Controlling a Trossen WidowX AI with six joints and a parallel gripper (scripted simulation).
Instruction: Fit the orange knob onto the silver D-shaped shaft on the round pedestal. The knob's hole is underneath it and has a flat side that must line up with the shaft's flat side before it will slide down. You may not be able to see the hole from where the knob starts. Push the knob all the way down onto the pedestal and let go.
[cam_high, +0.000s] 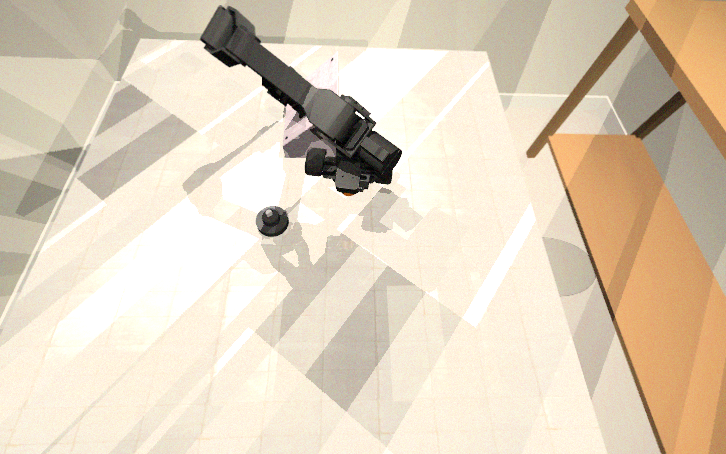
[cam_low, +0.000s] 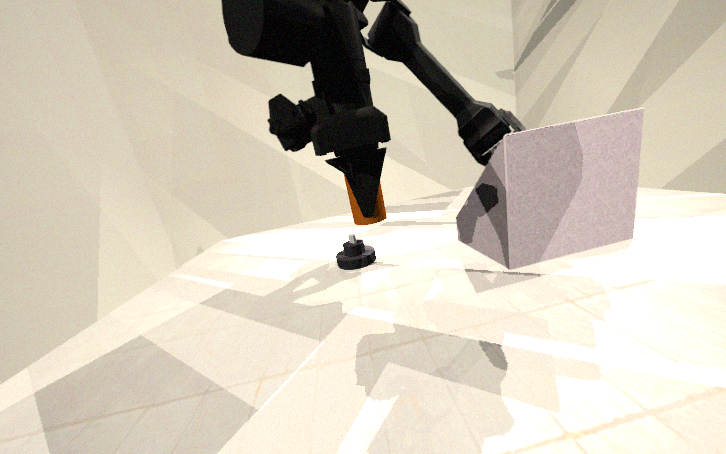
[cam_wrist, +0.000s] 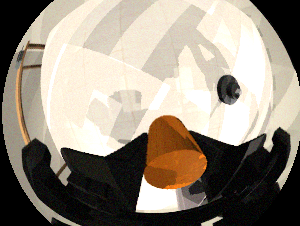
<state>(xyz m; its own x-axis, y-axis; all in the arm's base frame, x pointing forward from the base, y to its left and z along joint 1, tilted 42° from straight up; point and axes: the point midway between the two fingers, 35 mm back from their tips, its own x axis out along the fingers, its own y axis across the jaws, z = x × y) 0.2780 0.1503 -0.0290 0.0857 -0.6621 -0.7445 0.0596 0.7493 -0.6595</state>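
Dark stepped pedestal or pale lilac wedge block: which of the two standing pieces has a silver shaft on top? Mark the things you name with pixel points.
The round dark pedestal (cam_high: 272, 229) (cam_low: 356, 259) (cam_wrist: 226, 91); its silver shaft (cam_low: 351, 238) sets it apart from the lilac block (cam_low: 567, 187).

The round pedestal (cam_high: 271, 230) (cam_low: 356, 260) (cam_wrist: 226, 90) stands on the table (cam_high: 214, 347) (cam_low: 321, 401) (cam_wrist: 100, 75), with the shaft (cam_high: 269, 213) (cam_low: 351, 238) (cam_wrist: 237, 92) upright on top. The knob (cam_high: 348, 193) (cam_low: 381, 208) (cam_wrist: 170, 140) is between the fingers of the gripper (cam_high: 348, 188) (cam_low: 368, 214) (cam_wrist: 167, 136), above the tabletop and apart from the shaft. In the top view, the pedestal lies left of the knob and nearer the lower edge; the block (cam_high: 306, 145) (cam_low: 572, 187) is above both. The exterior view puts the block right of the pedestal. A shelf unit (cam_high: 642, 240) (cam_wrist: 21, 90) stands beyond the table's right side in the top view.
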